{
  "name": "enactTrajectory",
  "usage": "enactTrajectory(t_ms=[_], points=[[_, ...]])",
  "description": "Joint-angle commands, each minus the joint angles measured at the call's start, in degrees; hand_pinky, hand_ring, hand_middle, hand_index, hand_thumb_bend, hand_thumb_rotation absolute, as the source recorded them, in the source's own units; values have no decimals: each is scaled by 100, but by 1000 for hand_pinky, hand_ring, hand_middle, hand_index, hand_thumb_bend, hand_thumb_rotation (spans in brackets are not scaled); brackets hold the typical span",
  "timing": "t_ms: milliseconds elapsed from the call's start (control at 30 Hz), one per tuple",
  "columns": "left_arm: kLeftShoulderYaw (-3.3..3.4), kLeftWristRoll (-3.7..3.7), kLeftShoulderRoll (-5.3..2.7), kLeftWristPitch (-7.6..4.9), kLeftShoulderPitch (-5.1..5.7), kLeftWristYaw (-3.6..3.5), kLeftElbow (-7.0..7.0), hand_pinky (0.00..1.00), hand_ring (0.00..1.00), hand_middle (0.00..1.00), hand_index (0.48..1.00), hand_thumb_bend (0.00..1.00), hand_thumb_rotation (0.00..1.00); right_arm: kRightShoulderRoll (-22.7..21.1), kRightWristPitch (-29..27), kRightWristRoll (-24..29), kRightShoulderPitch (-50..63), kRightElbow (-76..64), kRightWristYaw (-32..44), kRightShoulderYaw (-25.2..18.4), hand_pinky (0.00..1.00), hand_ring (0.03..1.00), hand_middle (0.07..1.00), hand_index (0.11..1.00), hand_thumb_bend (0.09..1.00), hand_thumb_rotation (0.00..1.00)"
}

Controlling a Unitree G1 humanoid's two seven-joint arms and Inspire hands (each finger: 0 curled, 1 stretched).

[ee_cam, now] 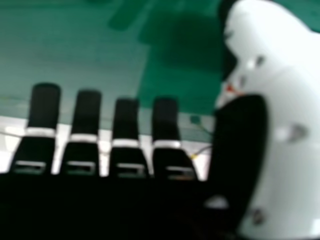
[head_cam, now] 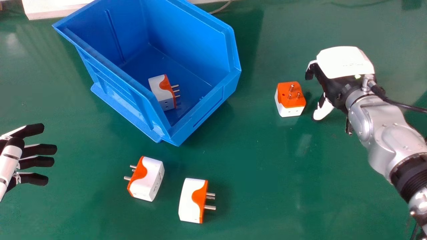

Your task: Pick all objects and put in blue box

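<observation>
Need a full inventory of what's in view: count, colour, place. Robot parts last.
Storage box: 1, blue, beyond the two nearest adapters
Plug adapters: 4, white and orange; one inside the box, two on the near side, one between box and right hand
Table: 1, green, under everything
White object: at least 1, far edge, identity unclear
Cable: at least 1, pale, behind box
Left hand: 1, black and white, head view's left edge
Right hand: 1, black and white, right of box
Right forearm: 1, silver

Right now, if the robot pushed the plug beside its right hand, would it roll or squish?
The plug probably won't roll: its sides look flat. It likely won't squish, since its case looks like hard plastic. It might slide, because the table looks shiny.
</observation>
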Motion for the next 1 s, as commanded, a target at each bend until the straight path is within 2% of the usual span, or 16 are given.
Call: enactTrajectory(t_ms=[0, 67, 200, 433, 600, 800, 967], points=[[12, 16, 41, -130, -1, 45, -17, 566, 685, 710, 812, 196, 926, -52, 95, 22, -92, -105, 6, -76, 848, 977, 982, 964, 619, 42], [9, 23, 40, -146, -14, 40, 9, 566, 686, 711, 812, 194, 926, -45, 76, 37, -89, -92, -22, -82, 869, 988, 991, 982, 659, 77], [-17, 46, 41, -167, -57, 53, 60, 566, 687, 713, 811, 193, 928, -15, 82, 62, -113, -60, 12, -85, 886, 997, 997, 994, 687, 76], [-43, 70, 40, -177, -113, 69, 123, 566, 687, 714, 811, 193, 929, 36, 116, 40, -160, -74, 127, -52, 893, 1000, 1000, 1000, 695, 67], [-65, 67, 16, -126, -117, 93, 40, 567, 688, 713, 812, 199, 930, 105, 77, 3, -167, -66, 110, 3, 894, 1000, 1000, 1000, 684, 54], [-84, 56, -18, -122, -89, 105, -24, 568, 688, 713, 812, 206, 933, 237, -4, -18, -222, 48, 42, 71, 884, 1000, 1000, 991, 677, 28], [-98, 53, -48, -129, -44, 117, -92, 567, 687, 712, 811, 214, 933, 341, -51, -4, -266, 114, 39, 85, 872, 997, 1000, 979, 692, 65]])
